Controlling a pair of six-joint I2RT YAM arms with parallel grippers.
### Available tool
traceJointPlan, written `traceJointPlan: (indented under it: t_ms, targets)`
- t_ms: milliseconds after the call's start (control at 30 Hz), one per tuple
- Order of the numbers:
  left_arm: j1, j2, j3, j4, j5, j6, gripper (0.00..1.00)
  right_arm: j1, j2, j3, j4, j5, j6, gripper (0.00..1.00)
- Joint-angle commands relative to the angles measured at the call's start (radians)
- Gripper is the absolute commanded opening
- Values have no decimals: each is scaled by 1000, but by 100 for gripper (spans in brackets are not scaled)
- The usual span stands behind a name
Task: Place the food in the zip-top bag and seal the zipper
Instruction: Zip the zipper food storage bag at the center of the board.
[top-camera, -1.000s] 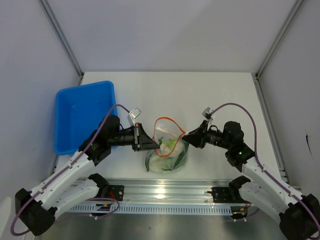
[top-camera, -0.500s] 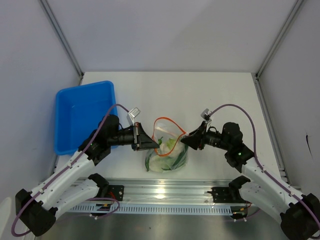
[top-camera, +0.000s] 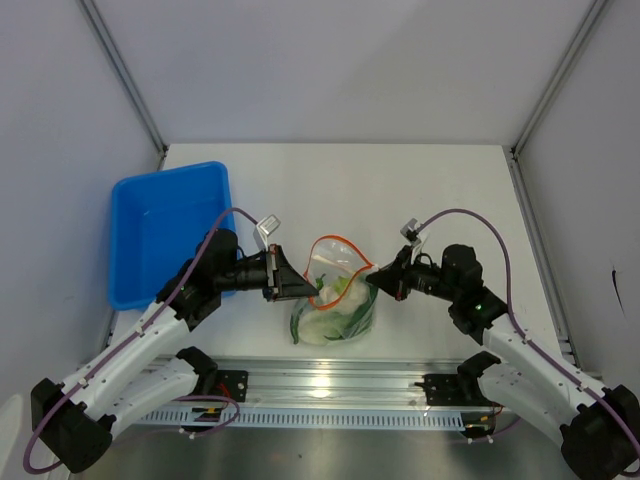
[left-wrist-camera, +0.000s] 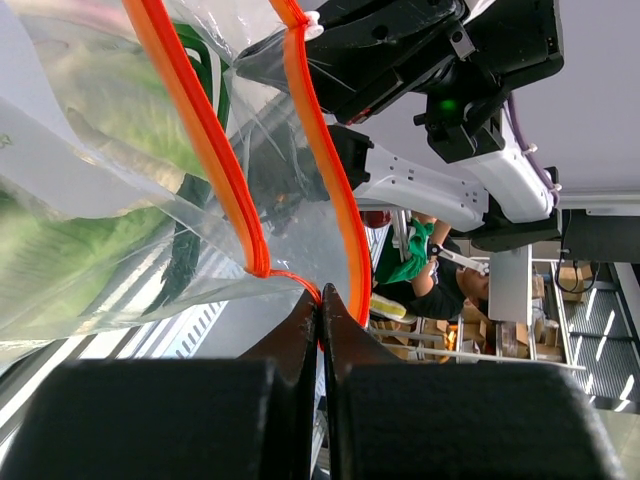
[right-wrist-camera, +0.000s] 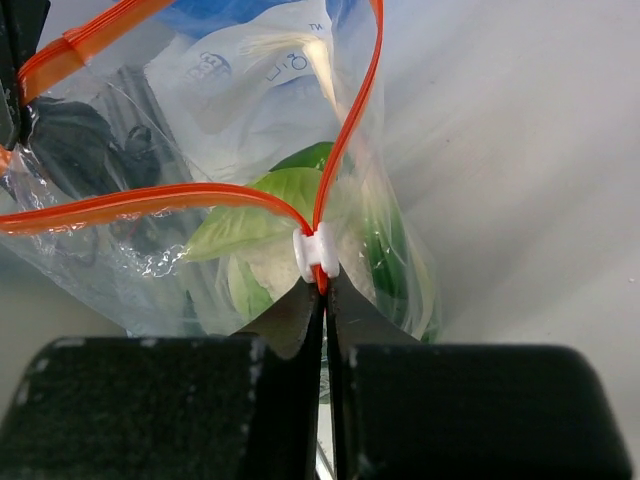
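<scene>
Right wrist view: the right gripper (right-wrist-camera: 322, 292) is pinched closed on one end of the thin orange-red zipper strip (right-wrist-camera: 150, 205), just below a small white slider (right-wrist-camera: 318, 252). The left gripper (left-wrist-camera: 320, 300) is clamped tight on the strip's opposite end. Between them, the clear crinkly zip-top bag (top-camera: 335, 305) sits on the white table (top-camera: 420, 190) with its mouth gaping, holding pale green leafy toy vegetables (right-wrist-camera: 260, 225). Blue print (right-wrist-camera: 210, 65) on the bag is too blurred to read. A blue plastic bin (top-camera: 165, 225) sits at the left.
</scene>
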Motion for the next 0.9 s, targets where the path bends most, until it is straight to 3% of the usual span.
traceJointPlan:
  t_ms: [0,167,300,400,433,500,533,633,800,867]
  targets:
    - [12,-18,-10,29,26,-9,0,9,-5,46,-12,38,-29,0]
    - [14,-23,-17,20,19,-4,1,9,-11,71,-28,48,-18,0]
    - [15,-27,11,-46,-9,94,5,12,-4,125,-61,42,-4,0]
    - [15,-55,55,-165,-88,203,21,11,2,177,-85,30,3,0]
    - [15,-70,86,-219,-163,255,33,11,5,186,-94,22,3,0]
    - [15,-137,98,-259,-243,298,45,11,13,203,-104,7,2,0]
    - [14,-162,114,-270,-282,318,58,12,19,212,-112,-2,-1,0]
    - [15,-223,144,-299,-359,395,60,15,38,226,-126,-19,-9,0]
    - [15,-199,168,-323,-336,409,59,37,59,226,-109,-37,-11,0]
    - [14,-208,160,-294,-328,402,63,41,64,224,-112,-41,-14,0]
